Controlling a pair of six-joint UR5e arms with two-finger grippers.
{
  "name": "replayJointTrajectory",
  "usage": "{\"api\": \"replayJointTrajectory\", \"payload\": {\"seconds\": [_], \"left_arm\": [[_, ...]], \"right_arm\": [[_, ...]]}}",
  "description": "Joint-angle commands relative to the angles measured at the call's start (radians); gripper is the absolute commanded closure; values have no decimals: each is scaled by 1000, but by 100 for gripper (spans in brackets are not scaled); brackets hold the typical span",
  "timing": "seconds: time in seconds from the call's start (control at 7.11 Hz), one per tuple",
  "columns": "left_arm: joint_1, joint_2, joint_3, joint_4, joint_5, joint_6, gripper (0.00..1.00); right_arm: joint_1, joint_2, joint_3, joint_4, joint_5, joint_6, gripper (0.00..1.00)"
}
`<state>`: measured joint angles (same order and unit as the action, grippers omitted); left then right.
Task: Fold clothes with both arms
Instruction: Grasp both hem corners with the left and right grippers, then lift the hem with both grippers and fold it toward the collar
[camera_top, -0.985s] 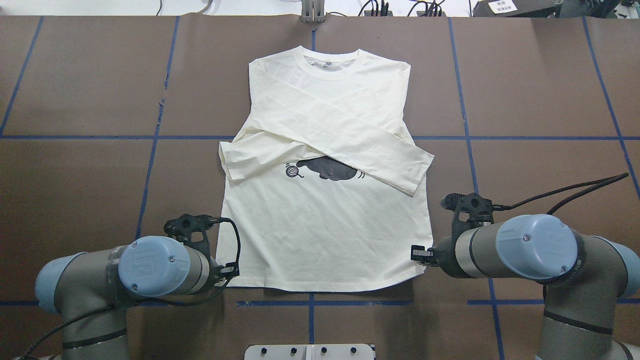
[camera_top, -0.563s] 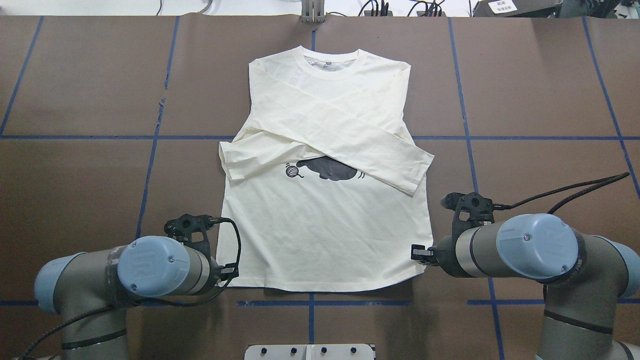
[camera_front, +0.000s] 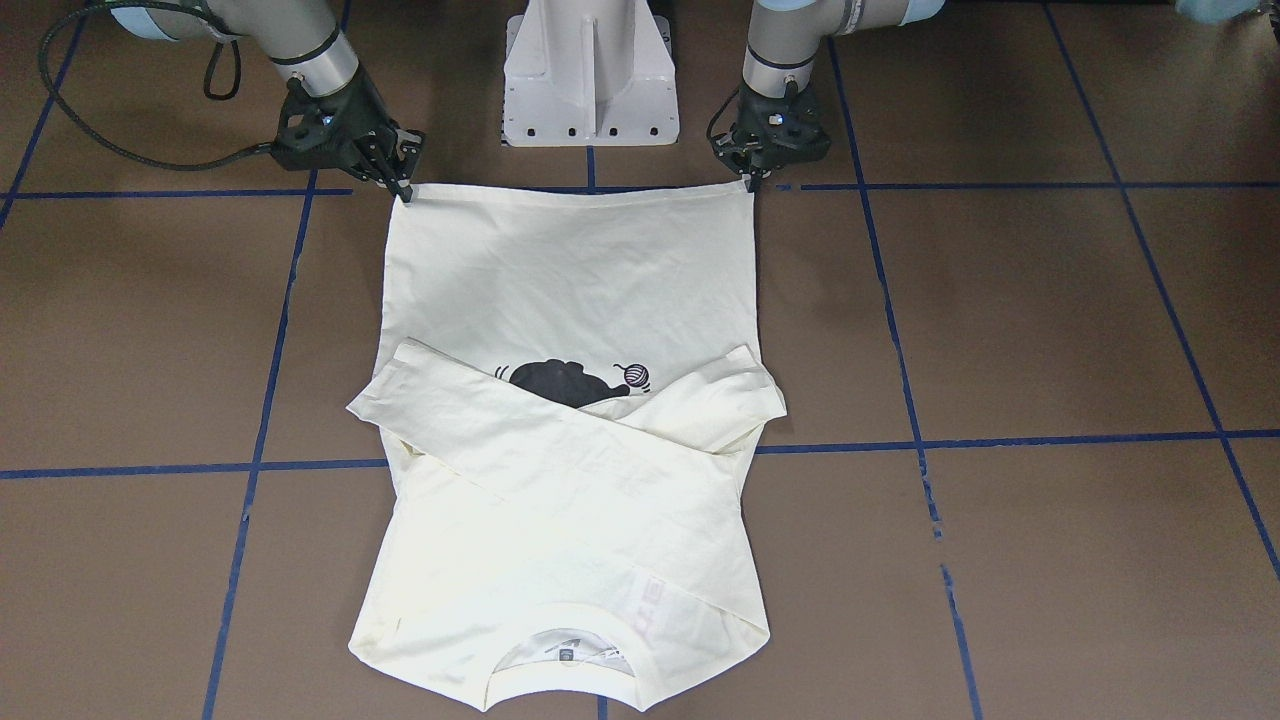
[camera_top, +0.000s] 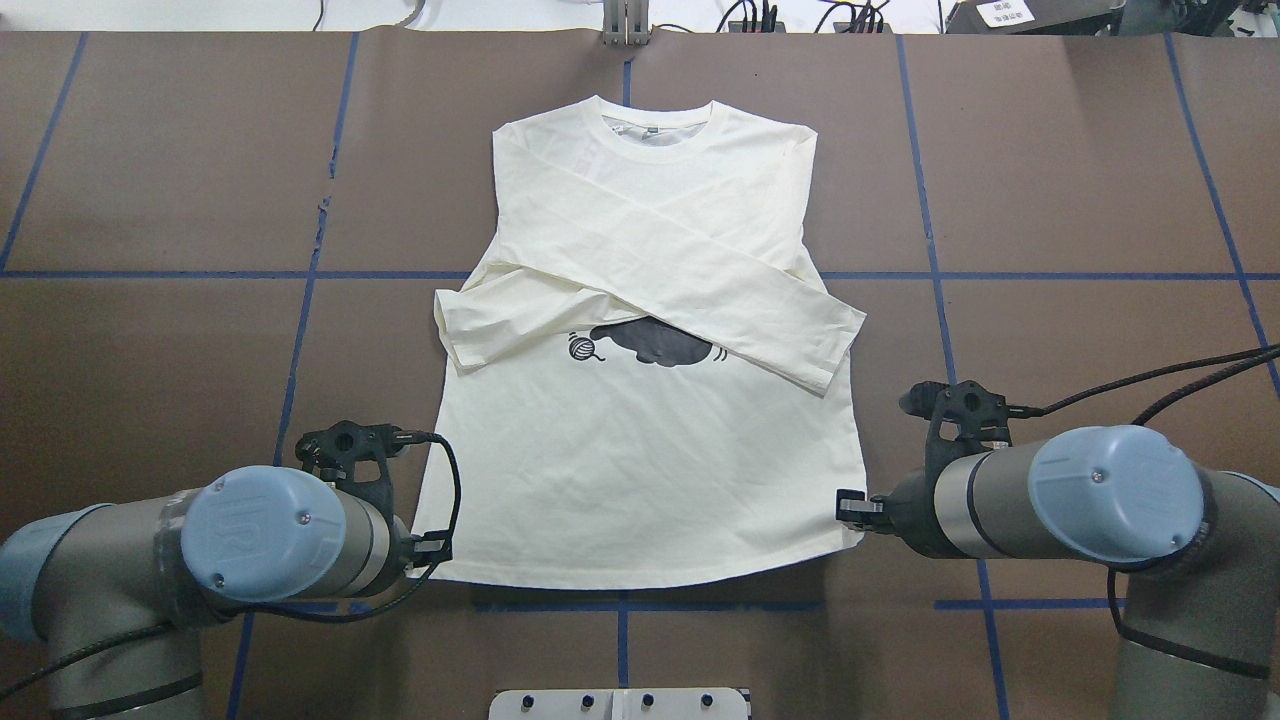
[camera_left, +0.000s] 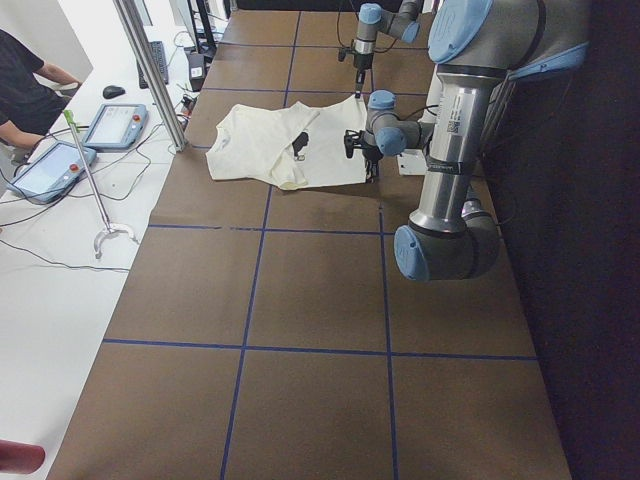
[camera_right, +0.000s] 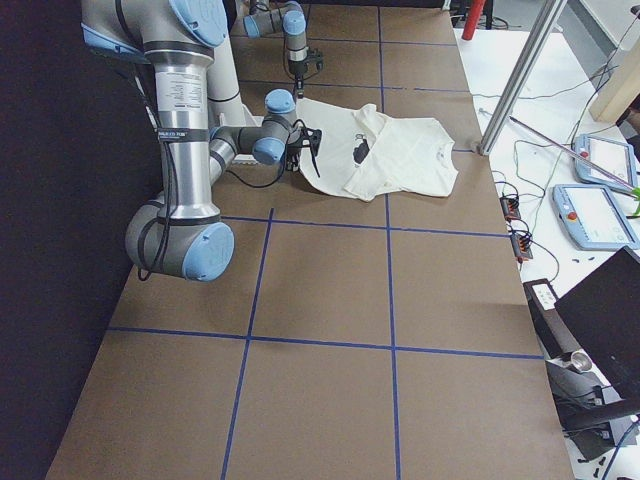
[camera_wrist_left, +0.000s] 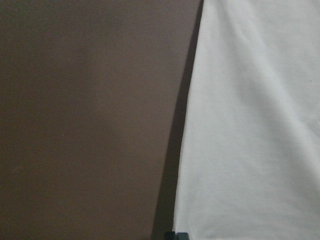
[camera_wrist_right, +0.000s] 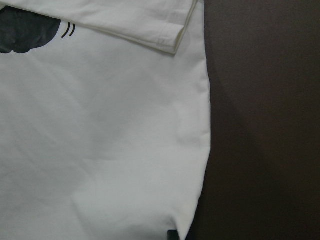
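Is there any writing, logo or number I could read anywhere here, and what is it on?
No text here can be read for certain.
Faint reddish lettering on the shirt, near its collar: too faint to read.
Neck label inside the collar: too small.
Vertical print on the left arm and on the right arm: too small.
White paper note beyond the table's far edge: blurred.

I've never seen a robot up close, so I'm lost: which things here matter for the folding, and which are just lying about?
In the job:
shirt
left gripper and right gripper, each pinching a hem corner

Just lying about:
white base
tablets beside the table
cables past the far edge
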<state>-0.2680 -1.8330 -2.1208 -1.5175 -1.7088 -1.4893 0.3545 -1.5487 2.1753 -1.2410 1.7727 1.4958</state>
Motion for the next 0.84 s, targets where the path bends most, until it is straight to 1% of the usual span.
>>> {"api": "replayJointTrajectory", "payload": {"seconds": [0.0, 0.14, 0.28, 0.42, 0.56, 0.7], "left_arm": [[28, 20, -74, 20, 0, 15, 100], [92, 67, -170, 26, 0, 12, 100], [163, 116, -288, 48, -2, 0, 100], [192, 115, -348, 74, -3, -2, 100], [194, 94, -358, 76, -24, -2, 100], [175, 69, -348, 76, -52, 10, 100]], "right_arm": [[1, -94, 117, 2, 64, 0, 100], [1, -117, 151, 2, 109, 0, 100], [3, -132, 167, 2, 173, 0, 100], [4, -139, 178, 2, 247, 1, 100], [3, -128, 170, 0, 260, 1, 100], [17, -95, 134, 2, 252, -5, 100]]}}
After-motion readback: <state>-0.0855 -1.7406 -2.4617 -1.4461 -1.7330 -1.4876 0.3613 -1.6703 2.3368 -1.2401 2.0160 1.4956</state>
